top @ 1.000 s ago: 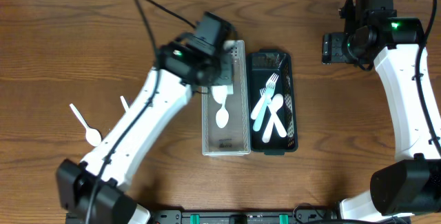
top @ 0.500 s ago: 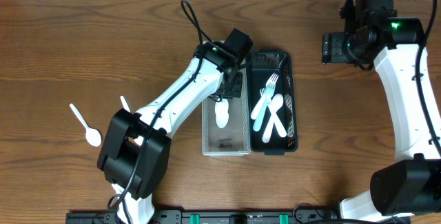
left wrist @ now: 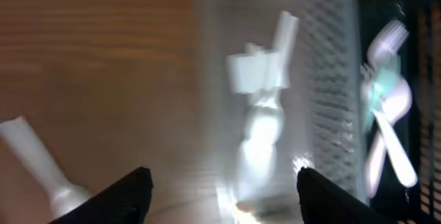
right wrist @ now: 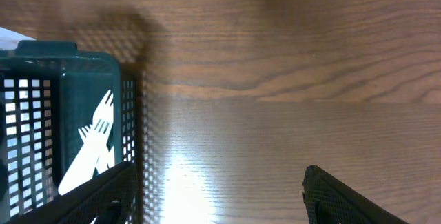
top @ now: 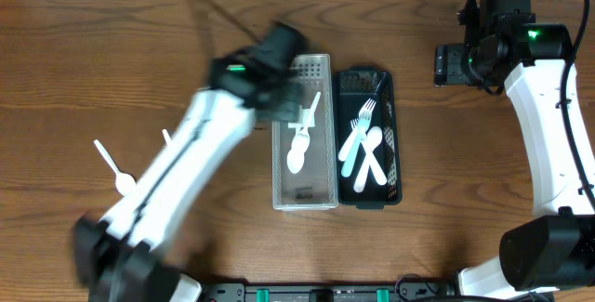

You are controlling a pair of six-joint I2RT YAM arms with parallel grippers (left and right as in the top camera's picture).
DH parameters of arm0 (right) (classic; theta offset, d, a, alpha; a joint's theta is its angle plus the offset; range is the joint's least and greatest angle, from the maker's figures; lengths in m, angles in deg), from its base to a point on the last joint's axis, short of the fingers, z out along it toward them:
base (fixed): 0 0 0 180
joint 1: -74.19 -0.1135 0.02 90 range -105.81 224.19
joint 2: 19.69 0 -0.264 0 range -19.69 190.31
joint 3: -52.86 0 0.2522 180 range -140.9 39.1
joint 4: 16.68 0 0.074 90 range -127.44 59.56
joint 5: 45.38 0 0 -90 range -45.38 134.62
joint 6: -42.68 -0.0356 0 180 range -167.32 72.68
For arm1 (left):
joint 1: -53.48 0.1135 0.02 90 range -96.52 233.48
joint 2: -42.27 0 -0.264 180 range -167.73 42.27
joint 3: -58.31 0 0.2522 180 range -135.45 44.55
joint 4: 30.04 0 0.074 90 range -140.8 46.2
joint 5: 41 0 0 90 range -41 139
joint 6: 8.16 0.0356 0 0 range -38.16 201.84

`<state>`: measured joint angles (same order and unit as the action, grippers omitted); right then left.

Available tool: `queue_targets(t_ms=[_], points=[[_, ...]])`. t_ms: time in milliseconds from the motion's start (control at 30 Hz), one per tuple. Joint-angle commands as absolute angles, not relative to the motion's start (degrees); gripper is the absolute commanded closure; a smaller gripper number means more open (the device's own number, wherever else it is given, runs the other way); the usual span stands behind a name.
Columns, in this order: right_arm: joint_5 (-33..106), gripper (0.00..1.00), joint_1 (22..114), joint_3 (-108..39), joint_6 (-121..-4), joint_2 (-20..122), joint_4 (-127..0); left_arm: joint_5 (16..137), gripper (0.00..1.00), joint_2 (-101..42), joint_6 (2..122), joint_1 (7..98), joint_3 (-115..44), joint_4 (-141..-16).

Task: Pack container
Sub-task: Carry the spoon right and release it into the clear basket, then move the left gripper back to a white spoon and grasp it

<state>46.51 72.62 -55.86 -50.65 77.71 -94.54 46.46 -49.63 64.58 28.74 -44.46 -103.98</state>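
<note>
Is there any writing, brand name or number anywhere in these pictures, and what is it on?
None: no view shows any readable text.
The clear container and the dark basket carry no visible print.
The left wrist view is too blurred by motion to tell.
The only sign is a green light on each arm.

In the clear container [top: 305, 190] lie white spoons [top: 297, 156] (dark basket [top: 396, 144] just beside).

Brown wooden desk [top: 93, 51] showing streaked grain. Clear plastic mesh basket [top: 319, 186] showing whitish grid. Dark green plastic lattice basket [top: 396, 158] showing square holes. White plastic spoon [top: 297, 156] and white plastic forks [top: 364, 114] gleaming.
</note>
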Motion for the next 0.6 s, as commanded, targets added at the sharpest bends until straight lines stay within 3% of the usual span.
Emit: queue_targets(t_ms=[0,300,567], points=[[46.31,0.2,72.8,-55.66,-49.78,78.15,-94.49,42.74,0.25,-45.19,62.31,38.23,-45.25,-107.35],[46.29,0.2,72.73,-55.64,-49.78,78.15,-94.14,50.02,0.16,-45.91,64.69,60.94,-37.31,-106.93],[46.29,0.2,72.73,-55.64,-49.78,78.15,-94.3,54.65,0.14,-51.12,67.77,65.68,-21.86,-92.81]])
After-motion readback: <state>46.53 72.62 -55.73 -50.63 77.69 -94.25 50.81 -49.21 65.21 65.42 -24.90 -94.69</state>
